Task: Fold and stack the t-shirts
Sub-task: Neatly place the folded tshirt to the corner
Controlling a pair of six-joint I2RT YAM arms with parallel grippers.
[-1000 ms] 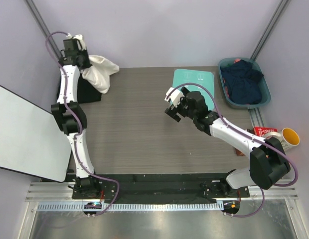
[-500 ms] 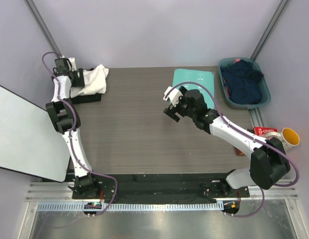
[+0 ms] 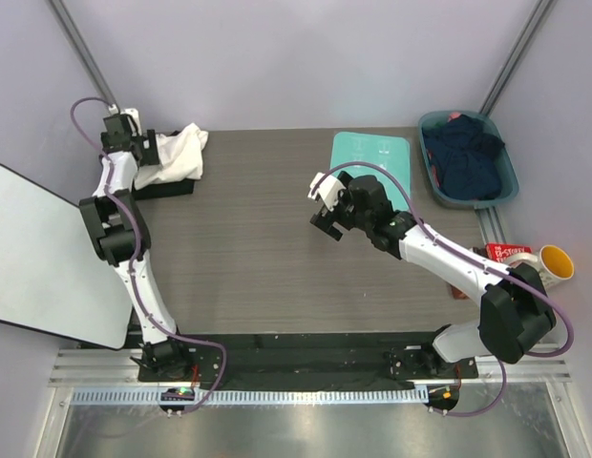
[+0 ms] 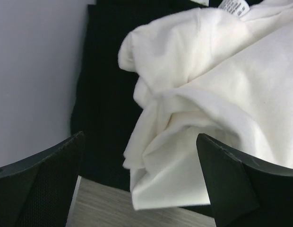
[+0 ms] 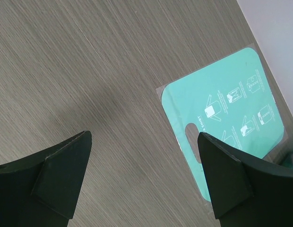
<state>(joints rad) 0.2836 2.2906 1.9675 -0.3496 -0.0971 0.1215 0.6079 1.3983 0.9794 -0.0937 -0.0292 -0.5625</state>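
The white t-shirt (image 3: 179,153) lies crumpled at the table's far left corner, on top of the black t-shirt (image 3: 168,188). In the left wrist view the white t-shirt (image 4: 222,90) fills the upper right, its lower edge hanging over the black t-shirt (image 4: 104,94) and the table. My left gripper (image 3: 143,151) (image 4: 142,189) is open just left of the white t-shirt and grips nothing. My right gripper (image 3: 316,206) (image 5: 144,179) hovers open and empty above bare table near the middle.
A flat teal board (image 3: 372,158) (image 5: 231,113) lies at the back of the table, right of centre. A blue bin (image 3: 509,186) of dark clothes stands at the back right. A large white panel (image 3: 38,258) juts out on the left. A yellow mug (image 3: 556,260) sits at the right edge.
My left gripper has opened and let go of the white t-shirt, which dropped onto the black one; that arm pulled back to the left. The right gripper drifted slightly left.
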